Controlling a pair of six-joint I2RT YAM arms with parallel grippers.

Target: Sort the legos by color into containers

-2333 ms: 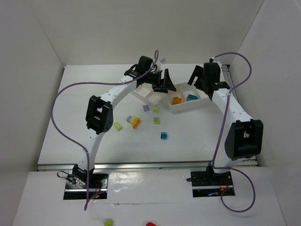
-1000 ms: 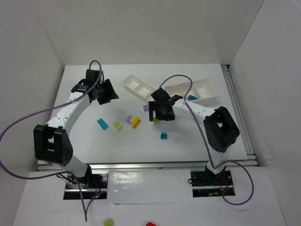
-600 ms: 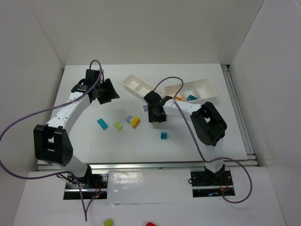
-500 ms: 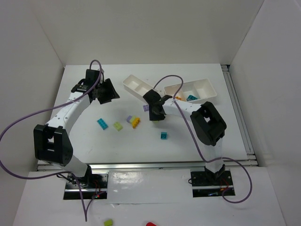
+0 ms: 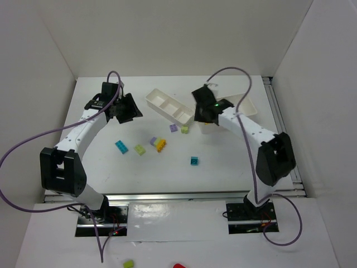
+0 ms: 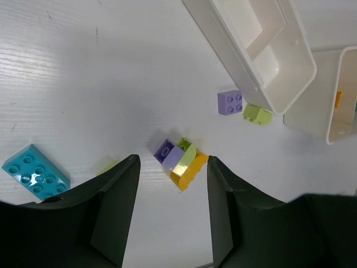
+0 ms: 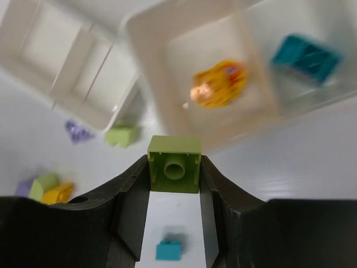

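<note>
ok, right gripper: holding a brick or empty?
Holding. In the wrist view the right gripper is shut on a lime green brick, which is pinched between both fingers, with its underside toward the camera.

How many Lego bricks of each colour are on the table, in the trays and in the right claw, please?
Lime bricks: 4, counting the lime brick in the right claw
Cyan bricks: 3
Purple bricks: 2
Yellow-orange bricks: 2
Total: 11
</note>
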